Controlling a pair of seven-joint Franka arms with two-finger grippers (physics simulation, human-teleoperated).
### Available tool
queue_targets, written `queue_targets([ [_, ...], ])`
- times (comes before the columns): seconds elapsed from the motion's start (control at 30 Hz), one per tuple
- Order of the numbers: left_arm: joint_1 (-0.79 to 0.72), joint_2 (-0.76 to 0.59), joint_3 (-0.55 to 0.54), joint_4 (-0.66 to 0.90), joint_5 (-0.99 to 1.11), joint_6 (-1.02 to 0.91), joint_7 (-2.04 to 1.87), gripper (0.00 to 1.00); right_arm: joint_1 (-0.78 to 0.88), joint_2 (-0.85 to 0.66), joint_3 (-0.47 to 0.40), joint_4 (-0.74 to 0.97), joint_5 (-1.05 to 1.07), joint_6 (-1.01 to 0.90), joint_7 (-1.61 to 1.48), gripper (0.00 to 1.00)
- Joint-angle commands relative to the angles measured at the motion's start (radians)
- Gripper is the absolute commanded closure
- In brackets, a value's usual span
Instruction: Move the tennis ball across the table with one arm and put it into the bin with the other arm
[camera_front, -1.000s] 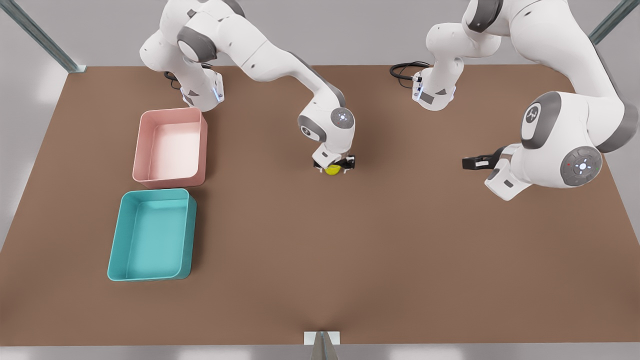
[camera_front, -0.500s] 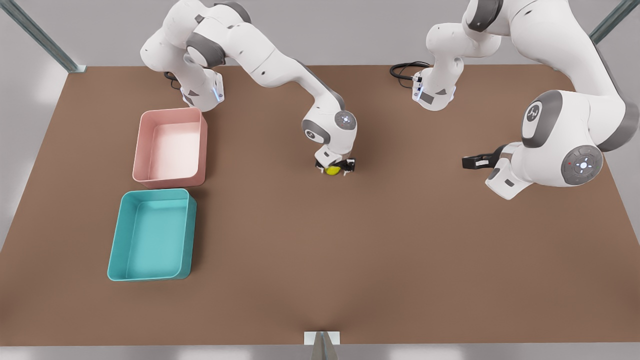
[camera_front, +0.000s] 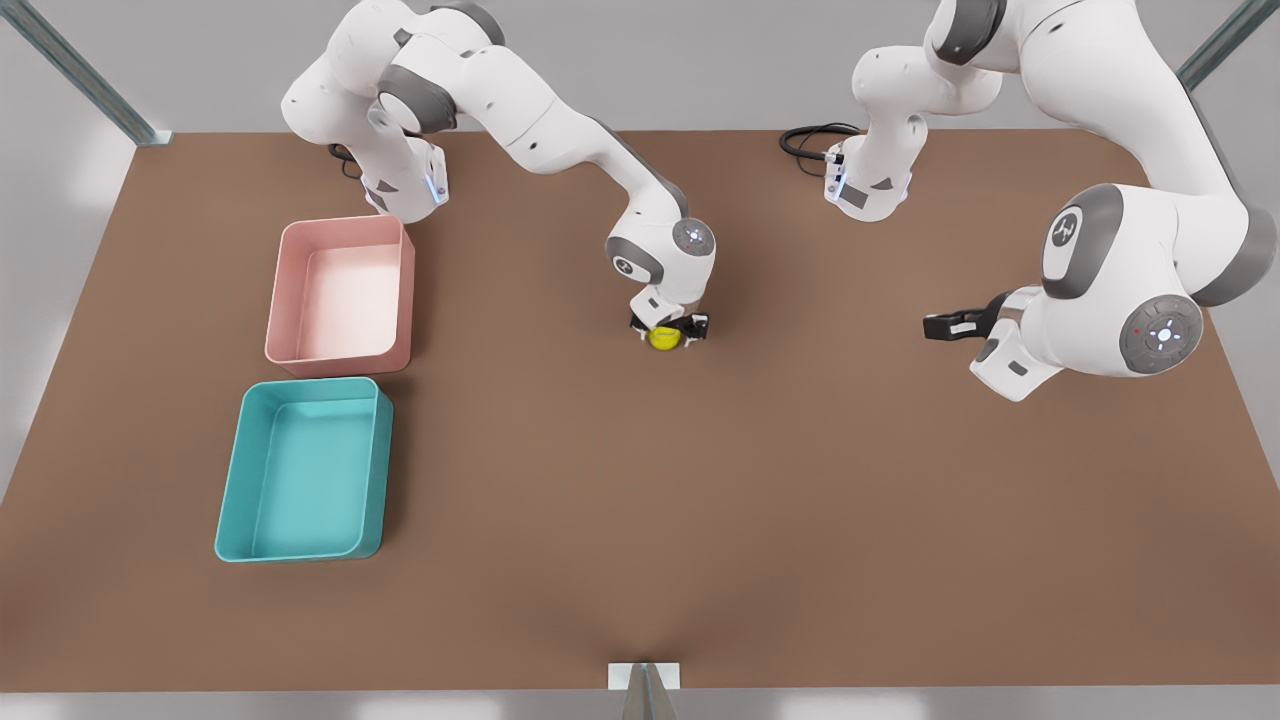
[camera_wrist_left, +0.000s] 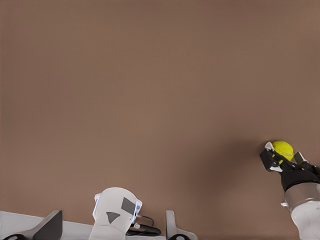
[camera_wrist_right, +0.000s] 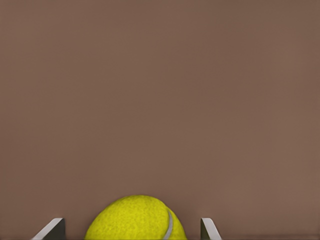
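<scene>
Front view: a pink bin (camera_front: 340, 293) and a teal bin (camera_front: 305, 470) sit one behind the other on the brown surface (camera_front: 700, 520), toward the front view's left, and both show bare interiors. They lie well apart from both sets of jaws. The right gripper (camera_front: 668, 330) points down at mid-surface, and its jaws are open around the tennis ball (camera_front: 663, 338), whose yellow-green lower half shows just under the black fingers. Whether the ball touches the surface or is just clear of it cannot be told. The left gripper (camera_front: 938, 325) hangs above the surface toward the front view's right, well away from the ball, waiting; how far its jaws are parted cannot be told. Compared with half a second ago, the right arm's elbow has shifted slightly, while the ball and the left gripper sit about where they were.

Left wrist view: across bare brown surface, the right gripper (camera_wrist_left: 280, 158) is seen from afar, black fingers (camera_wrist_left: 271, 159) open around the tennis ball (camera_wrist_left: 283, 149).

Right wrist view: the tennis ball (camera_wrist_right: 136, 220) sits between the two pale fingertips (camera_wrist_right: 50, 229), a pale seam curving down its side, with plain brown surface (camera_wrist_right: 160, 100) beyond it.
</scene>
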Motion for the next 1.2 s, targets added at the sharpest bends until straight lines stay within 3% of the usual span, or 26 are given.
queue_targets([
  [0.0,0.000,-0.001,0.000,0.000,0.000,-0.002,-0.010,0.00,0.000,0.004,-0.001,0.000,-0.015,0.001,0.046,0.00],
  [0.33,-0.004,-0.003,0.000,0.000,0.000,-0.011,-0.017,0.00,0.006,0.018,-0.001,0.000,-0.015,0.014,0.046,0.01],
  [0.43,-0.004,-0.003,0.000,0.000,0.000,-0.013,-0.017,0.00,0.007,0.018,-0.001,0.000,-0.020,0.014,0.045,0.24],
  [0.53,-0.004,-0.003,0.000,0.002,0.000,-0.013,-0.018,0.00,0.007,0.017,0.001,0.000,-0.020,0.011,0.045,0.38],
  [0.73,-0.004,0.001,0.000,0.000,0.002,-0.014,-0.018,0.00,-0.011,-0.014,-0.004,0.011,-0.020,0.002,0.029,0.40],
  [0.93,-0.001,-0.001,0.000,0.003,0.003,-0.029,-0.014,0.00,-0.218,-0.057,-0.033,0.088,-0.021,-0.036,-0.340,0.40],
  [1.17,-0.006,-0.001,0.000,0.002,0.002,-0.029,-0.017,0.00,-0.617,-0.147,-0.065,0.100,-0.020,-0.137,-1.190,0.40],
])
